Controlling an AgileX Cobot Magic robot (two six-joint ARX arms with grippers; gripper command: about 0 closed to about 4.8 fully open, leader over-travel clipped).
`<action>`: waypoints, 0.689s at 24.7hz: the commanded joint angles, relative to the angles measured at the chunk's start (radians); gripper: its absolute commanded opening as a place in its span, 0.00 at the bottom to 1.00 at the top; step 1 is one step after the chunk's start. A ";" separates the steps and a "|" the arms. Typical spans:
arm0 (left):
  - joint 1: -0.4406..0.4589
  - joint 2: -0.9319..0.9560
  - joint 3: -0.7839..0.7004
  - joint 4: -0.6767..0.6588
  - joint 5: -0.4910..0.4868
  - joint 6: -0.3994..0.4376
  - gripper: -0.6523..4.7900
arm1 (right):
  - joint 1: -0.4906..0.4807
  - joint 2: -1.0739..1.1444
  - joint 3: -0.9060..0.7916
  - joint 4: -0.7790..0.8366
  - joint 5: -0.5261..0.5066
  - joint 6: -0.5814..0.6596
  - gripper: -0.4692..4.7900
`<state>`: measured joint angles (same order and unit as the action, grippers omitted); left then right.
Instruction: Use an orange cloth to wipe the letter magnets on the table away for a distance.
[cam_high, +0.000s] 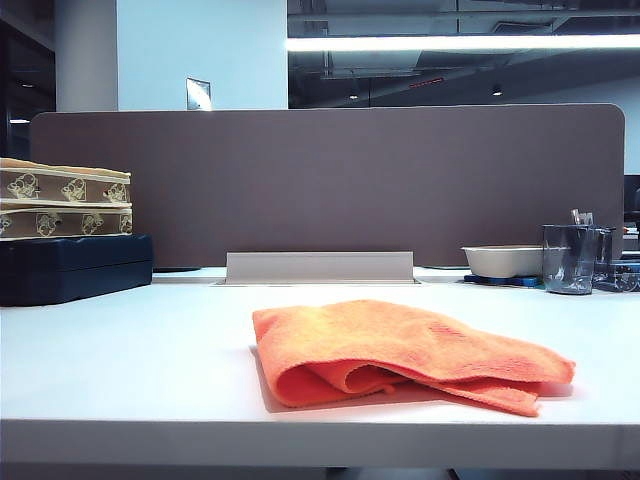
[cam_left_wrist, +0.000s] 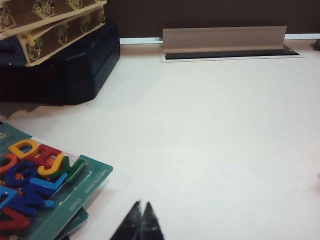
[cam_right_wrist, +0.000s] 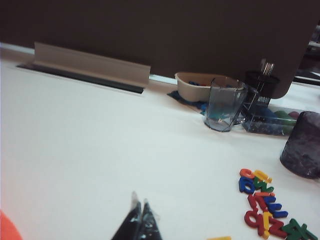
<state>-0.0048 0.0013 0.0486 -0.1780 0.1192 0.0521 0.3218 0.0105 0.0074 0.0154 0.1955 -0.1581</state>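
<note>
a: item one, orange cloth (cam_high: 400, 355)?
b: crumpled and folded on the white table (cam_high: 120, 360), centre-right of the exterior frame, nothing gripping it.
a: letter magnets (cam_right_wrist: 265, 207)?
b: loose cluster lying flat, lower right of the right wrist frame; a carded pack of letters (cam_left_wrist: 37, 185) lower left of the left wrist frame.
a: grippers?
b: left gripper (cam_left_wrist: 141, 216) fingertips pressed together, empty, over bare table. right gripper (cam_right_wrist: 139, 212) likewise closed, empty.
a: surroundings?
b: clear cup (cam_right_wrist: 224, 104), beige bowl (cam_right_wrist: 192, 86), brown partition (cam_high: 330, 180).
</note>
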 joint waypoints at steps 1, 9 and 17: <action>0.000 0.000 0.003 0.007 -0.003 0.000 0.11 | -0.047 -0.011 -0.007 0.056 -0.056 0.040 0.09; 0.000 0.000 0.003 0.007 -0.003 0.000 0.11 | -0.182 -0.011 -0.007 0.066 -0.175 0.106 0.09; 0.000 0.000 0.003 0.007 -0.003 0.000 0.11 | -0.274 -0.011 -0.007 0.072 -0.175 0.106 0.09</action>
<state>-0.0048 0.0013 0.0486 -0.1783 0.1192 0.0517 0.0589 0.0105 0.0074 0.0639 0.0235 -0.0566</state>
